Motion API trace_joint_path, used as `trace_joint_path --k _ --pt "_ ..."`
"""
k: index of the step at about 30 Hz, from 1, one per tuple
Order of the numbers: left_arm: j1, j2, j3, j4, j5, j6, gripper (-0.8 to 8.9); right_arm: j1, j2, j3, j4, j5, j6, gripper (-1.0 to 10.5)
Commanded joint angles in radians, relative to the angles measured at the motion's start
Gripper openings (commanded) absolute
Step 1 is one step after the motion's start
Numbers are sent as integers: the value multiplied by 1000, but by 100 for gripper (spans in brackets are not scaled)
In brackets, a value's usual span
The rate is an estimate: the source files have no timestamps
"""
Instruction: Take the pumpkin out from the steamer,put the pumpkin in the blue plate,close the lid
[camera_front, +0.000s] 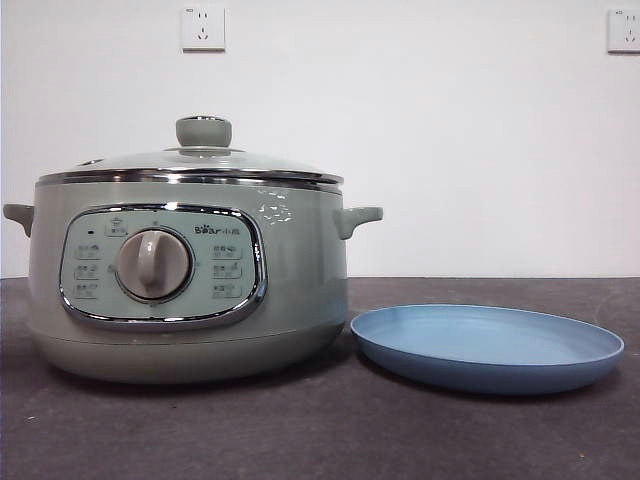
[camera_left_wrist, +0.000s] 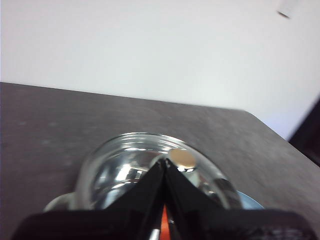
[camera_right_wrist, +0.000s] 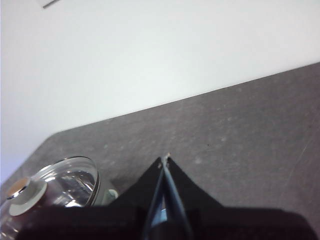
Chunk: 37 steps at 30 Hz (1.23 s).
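Note:
The steamer (camera_front: 300, 290) stands at the left of the dark table with the glass lid (camera_front: 150, 162) resting on it, green knob (camera_front: 204, 131) on top. The blue plate (camera_front: 487, 345) lies bare to its right. The pumpkin is hidden. Neither gripper shows in the front view. My left gripper (camera_left_wrist: 164, 161) hangs above the lid (camera_left_wrist: 120, 170), jaws shut and empty, its tips in line with the knob (camera_left_wrist: 182, 159). My right gripper (camera_right_wrist: 166, 156) is shut and empty over bare table, apart from the lid (camera_right_wrist: 70, 182).
A white wall with two sockets (camera_front: 203, 28) stands behind the table. Dark tabletop (camera_front: 320, 430) stretches in front of the steamer and the plate. A sliver of the blue plate (camera_left_wrist: 250, 201) shows in the left wrist view beside the lid.

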Motion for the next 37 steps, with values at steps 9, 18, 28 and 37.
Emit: trace_joint_path --k 9,18,28,37 --pt "-3 256 248 -229 183 172 0 1 242 248 -166 -190 -218 2" --pt "-19 288 264 -232 160 162 478 1 344 253 -163 -230 -212 505" --pt "-142 449 349 -142 45 168 468 2 384 253 -161 -233 -198 504" --pt "-287 697 482 -162 -121 299 467 2 384 253 -162 -232 -200 504"
